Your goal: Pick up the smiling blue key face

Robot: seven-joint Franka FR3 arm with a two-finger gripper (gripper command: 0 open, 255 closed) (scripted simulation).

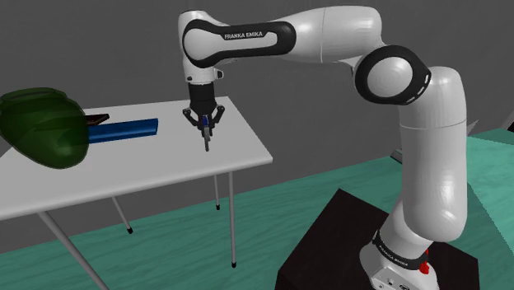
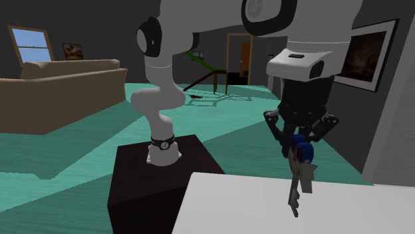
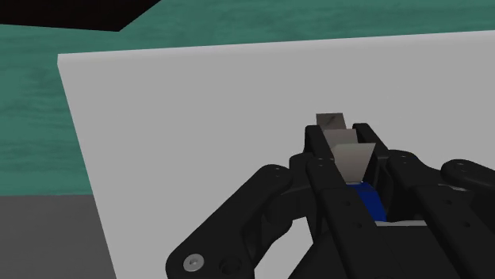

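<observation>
The pincer (image 1: 204, 123) is pointing straight down over the white worktop (image 1: 165, 169), near the end of it that lies closest to the dark stand (image 1: 329, 239). Its two black fingers are closed on the blue head of a key (image 2: 300, 169) and pinch it between them. The grey blade of the key hangs down below the fingertips, almost upright. Its tip is very near the surface, but I cannot say surely if it touches the worktop or is just above it. In the wrist view the blue head sits deep between the fingers and the grey blade sticks out past them.

At the opposite end of the worktop, well apart from the key, lies a dark green rounded object (image 1: 45, 128). A long blue bar (image 1: 123, 129) rests just beside it. The floor (image 1: 288, 194) under the worktop is teal.
</observation>
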